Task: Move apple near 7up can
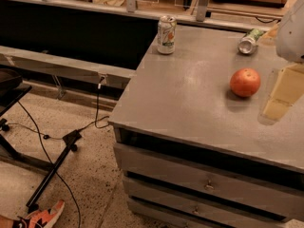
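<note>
The apple (245,82), round and orange-red, rests on the grey table top (190,99) toward the right side. Another drink can (166,34), whitish-silver with green print and an orange spot, stands upright at the table's far left corner, well apart from the apple. My gripper (281,95) comes in at the right edge of the camera view, yellowish and partly cut off, just right of the apple and not touching it. The white arm housing (291,31) sits above it.
The 7up can, green with a silver end (249,41), lies on its side at the far right of the table. Drawers (204,184) run below the table's front edge. Left on the floor are cables, a black stand (54,167) and an orange shoe (45,217).
</note>
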`<state>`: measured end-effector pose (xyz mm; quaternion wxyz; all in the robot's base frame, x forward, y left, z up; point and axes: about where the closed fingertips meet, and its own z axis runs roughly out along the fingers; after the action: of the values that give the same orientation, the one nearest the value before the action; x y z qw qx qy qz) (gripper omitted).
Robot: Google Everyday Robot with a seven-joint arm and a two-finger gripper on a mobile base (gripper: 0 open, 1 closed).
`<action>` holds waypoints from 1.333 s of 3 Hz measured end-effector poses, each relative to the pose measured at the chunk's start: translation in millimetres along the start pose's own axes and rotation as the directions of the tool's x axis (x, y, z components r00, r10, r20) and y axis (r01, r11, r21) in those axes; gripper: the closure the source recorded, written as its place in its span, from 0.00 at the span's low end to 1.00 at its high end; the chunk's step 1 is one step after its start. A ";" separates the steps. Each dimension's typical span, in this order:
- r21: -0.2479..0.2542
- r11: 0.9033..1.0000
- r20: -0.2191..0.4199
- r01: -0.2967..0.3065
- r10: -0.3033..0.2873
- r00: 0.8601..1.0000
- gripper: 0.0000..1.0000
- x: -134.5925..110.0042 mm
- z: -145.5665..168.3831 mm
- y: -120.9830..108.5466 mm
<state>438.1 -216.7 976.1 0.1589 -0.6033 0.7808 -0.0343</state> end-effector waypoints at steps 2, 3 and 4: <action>-0.007 0.998 -0.009 -0.069 0.069 0.998 0.00 3.3 -1.1 -5.3; 0.033 0.986 -0.034 -0.166 0.167 0.985 0.00 26.9 8.1 -45.0; 0.084 0.963 -0.039 -0.258 0.262 0.964 0.00 64.9 25.2 -89.3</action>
<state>514.2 -299.1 960.8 0.1660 -0.4880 0.8549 -0.0590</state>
